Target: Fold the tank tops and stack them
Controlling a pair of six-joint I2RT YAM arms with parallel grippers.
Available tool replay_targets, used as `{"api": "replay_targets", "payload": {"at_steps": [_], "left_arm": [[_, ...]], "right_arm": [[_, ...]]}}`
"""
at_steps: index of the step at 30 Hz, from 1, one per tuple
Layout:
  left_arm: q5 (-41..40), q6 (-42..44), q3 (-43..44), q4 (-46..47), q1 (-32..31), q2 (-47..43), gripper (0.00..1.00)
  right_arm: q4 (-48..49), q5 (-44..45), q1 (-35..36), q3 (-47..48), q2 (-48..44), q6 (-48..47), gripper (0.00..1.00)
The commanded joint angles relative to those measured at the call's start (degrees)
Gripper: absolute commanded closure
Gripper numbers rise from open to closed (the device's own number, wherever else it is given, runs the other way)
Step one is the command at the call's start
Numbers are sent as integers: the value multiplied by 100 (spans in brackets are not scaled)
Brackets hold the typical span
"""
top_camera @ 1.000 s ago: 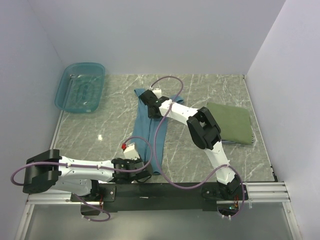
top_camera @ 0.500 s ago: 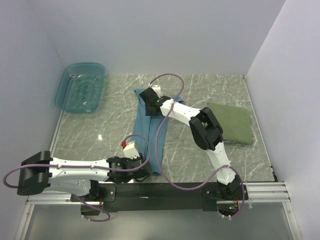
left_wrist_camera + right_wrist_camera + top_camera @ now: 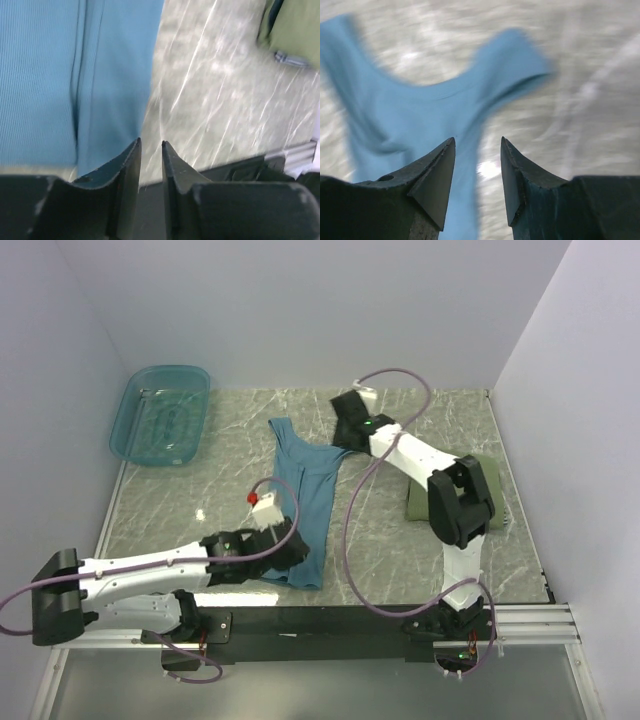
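Two narrow jaws of the left gripper (image 3: 150,145) stand slightly parted with nothing between them, raised over the near right corner of the teal top (image 3: 305,495). They are clear of the cloth. The teal top lies lengthwise on the tabletop (image 3: 200,490), its hem at the near edge, just short of the black rail (image 3: 330,620). Its right side edge runs straight away from the jaws, with a long crease parallel to that edge.

Right of the teal top is a bare strip of marble, open from the near edge to the back. Across that strip, well apart from the teal top, lies the folded olive top (image 3: 492,485), partly hidden by the right arm. A striped top (image 3: 289,59) shows only as a thin edge beneath it. Left of the teal top the marble is bare as well.

Farther back, the teal top's two straps fork apart around the neckline. The right gripper (image 3: 477,141) hangs by the tip of the right strap, jaws part open and holding nothing. Far left of the teal top, toward the back left corner, sits the basin (image 3: 125,430), well apart.
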Motion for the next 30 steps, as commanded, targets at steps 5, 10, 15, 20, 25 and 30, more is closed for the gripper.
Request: {"api": "replay_targets", "payload": {"at_steps": [5, 10, 15, 20, 25, 30], "left_arm": [[916, 1598, 949, 1017, 773, 1302, 77], [908, 1723, 1485, 1027, 808, 2419, 82], [890, 1740, 1662, 1035, 887, 3008, 86], [1004, 1758, 1495, 1184, 984, 3097, 86], [1127, 1819, 1363, 1237, 1019, 3150, 86], [1215, 1811, 1144, 1307, 1019, 3211, 85]], "right_arm": [[521, -375, -722, -720, -135, 176, 52], [768, -560, -986, -862, 24, 221, 56], [961, -577, -1021, -792, 226, 115, 56], [874, -709, -1161, -424, 612, 71, 56], [865, -744, -1206, -134, 797, 36, 58], [891, -552, -1223, 17, 876, -8, 67]]}}
